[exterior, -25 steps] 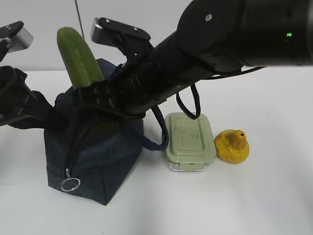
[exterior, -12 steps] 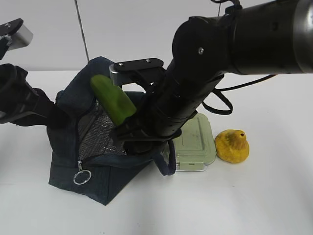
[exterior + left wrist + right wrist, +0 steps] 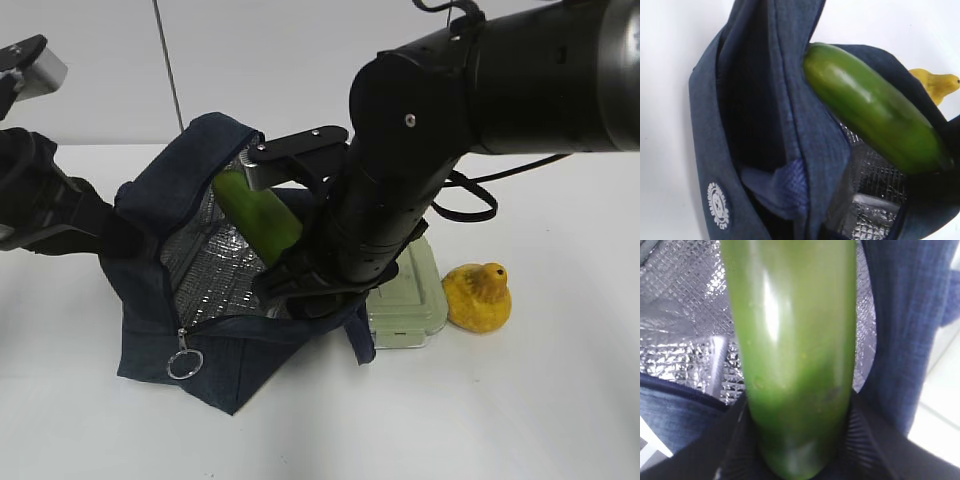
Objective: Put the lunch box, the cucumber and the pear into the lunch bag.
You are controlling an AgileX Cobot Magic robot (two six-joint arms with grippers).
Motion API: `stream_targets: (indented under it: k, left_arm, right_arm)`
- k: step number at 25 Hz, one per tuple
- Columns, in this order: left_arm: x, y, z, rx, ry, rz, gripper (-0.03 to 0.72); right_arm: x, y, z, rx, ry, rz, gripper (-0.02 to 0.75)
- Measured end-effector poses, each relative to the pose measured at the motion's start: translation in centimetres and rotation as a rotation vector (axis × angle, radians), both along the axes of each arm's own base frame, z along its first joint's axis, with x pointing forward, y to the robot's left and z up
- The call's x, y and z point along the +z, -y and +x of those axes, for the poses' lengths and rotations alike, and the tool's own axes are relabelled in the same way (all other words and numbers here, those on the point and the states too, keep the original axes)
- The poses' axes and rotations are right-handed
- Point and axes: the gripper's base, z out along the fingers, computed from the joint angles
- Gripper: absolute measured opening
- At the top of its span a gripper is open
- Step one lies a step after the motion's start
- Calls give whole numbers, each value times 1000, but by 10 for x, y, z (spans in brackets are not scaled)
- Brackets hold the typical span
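Note:
The navy lunch bag (image 3: 225,360) stands left of centre with its top open and its silver foil lining (image 3: 205,265) showing. My left gripper (image 3: 112,232) is at the bag's left rim and holds the fabric pulled out to the left; its jaws are hidden by fabric in the left wrist view (image 3: 755,110). My right gripper (image 3: 300,265) is shut on the cucumber (image 3: 255,215), which slants into the bag's mouth, free end against the far flap. The cucumber also shows in both wrist views (image 3: 875,120) (image 3: 790,340). The lunch box (image 3: 410,295) and the pear (image 3: 478,297) lie on the table right of the bag.
The right arm (image 3: 480,90) reaches across from the upper right and hides part of the lunch box. The zipper's ring pull (image 3: 183,363) hangs on the bag's front. The bag's loop handle (image 3: 362,345) lies by the lunch box. The table is white.
My right gripper has swung the cucumber from upright above the bag down into the open mouth. The bag has opened wider and its ring pull has shifted right.

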Motion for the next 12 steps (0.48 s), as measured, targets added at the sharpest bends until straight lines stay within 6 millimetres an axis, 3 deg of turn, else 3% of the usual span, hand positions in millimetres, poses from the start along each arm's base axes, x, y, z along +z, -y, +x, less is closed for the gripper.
stream_targets:
  k: [12]
  left_arm:
    - [0, 0, 1, 4, 8, 4, 1]
  right_arm:
    - [8, -9, 7, 23, 14, 35, 367]
